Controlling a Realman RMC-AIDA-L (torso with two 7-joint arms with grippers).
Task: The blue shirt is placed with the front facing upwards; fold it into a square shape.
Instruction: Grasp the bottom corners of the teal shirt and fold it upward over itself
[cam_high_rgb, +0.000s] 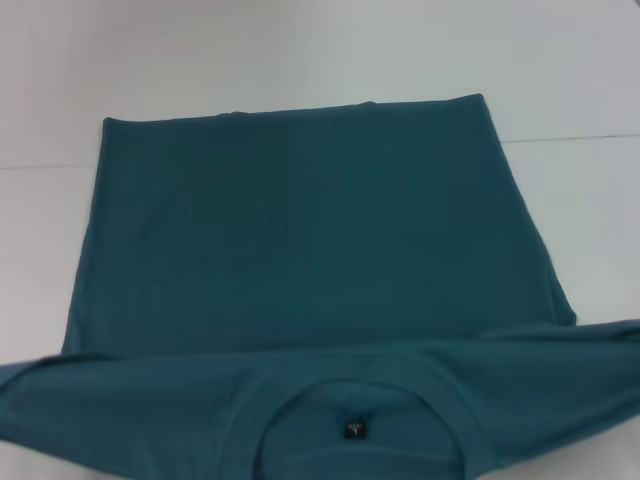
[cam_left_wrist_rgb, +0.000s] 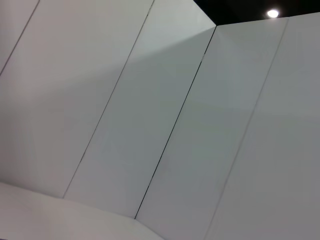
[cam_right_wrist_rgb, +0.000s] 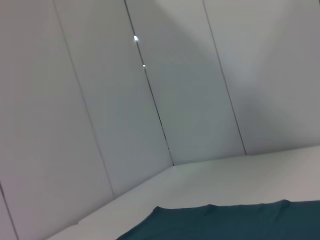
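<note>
On the white tabletop (cam_high_rgb: 300, 60) lies one blue shirt (cam_high_rgb: 300, 240), its far part flat and its near part held up by both claws, with its collar (cam_high_rgb: 350, 395) and a small dark neck tag (cam_high_rgb: 354, 428) at the near edge and its far hem folded in a straight line. No lettering shows on the cloth. Both sleeves run out of the head view. White wall panels (cam_left_wrist_rgb: 165, 125) enclose the space, and one ceiling light (cam_left_wrist_rgb: 272, 13) shows above them. Neither claw is in view, so their state cannot be judged.

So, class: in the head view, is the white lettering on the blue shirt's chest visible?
No: the blue shirt shows only plain teal fabric, with its collar and small dark neck tag nearest the camera.
</note>
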